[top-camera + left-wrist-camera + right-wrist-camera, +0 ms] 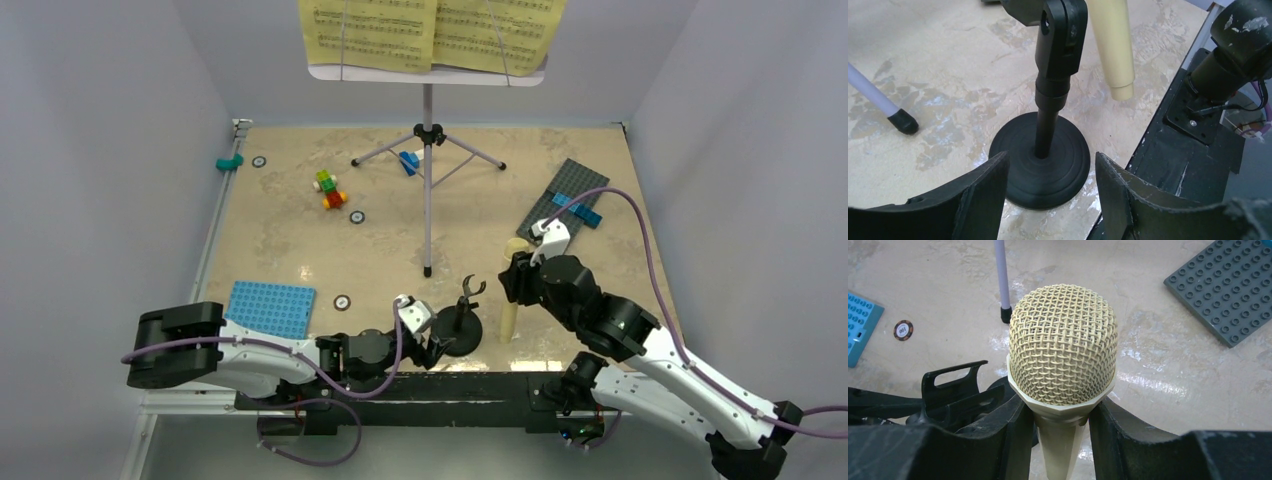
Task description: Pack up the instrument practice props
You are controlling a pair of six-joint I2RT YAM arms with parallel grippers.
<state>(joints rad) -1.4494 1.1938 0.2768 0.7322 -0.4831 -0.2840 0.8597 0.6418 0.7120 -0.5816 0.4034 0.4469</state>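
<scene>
The cream toy microphone [511,300] stands upright in my right gripper [517,272], which is shut on its handle just under the mesh head [1063,345]. Its lower end [1113,45] hangs close to the table, right of the small black mic stand [460,325]. My left gripper [435,350] is open, its fingers near the stand's upright post without touching it. The stand's clip [955,390] is empty. The tall tripod music stand [427,180] stands at the back, with yellow sheet-music pages [430,35] on its pale desk [425,72].
A blue baseplate [270,308] lies front left and a grey one [572,195] with a blue brick lies right. Colourful bricks [328,188], a blue brick [409,161], a teal piece [230,162] and round tokens [342,302] are scattered about. A black rail [450,385] runs along the near edge.
</scene>
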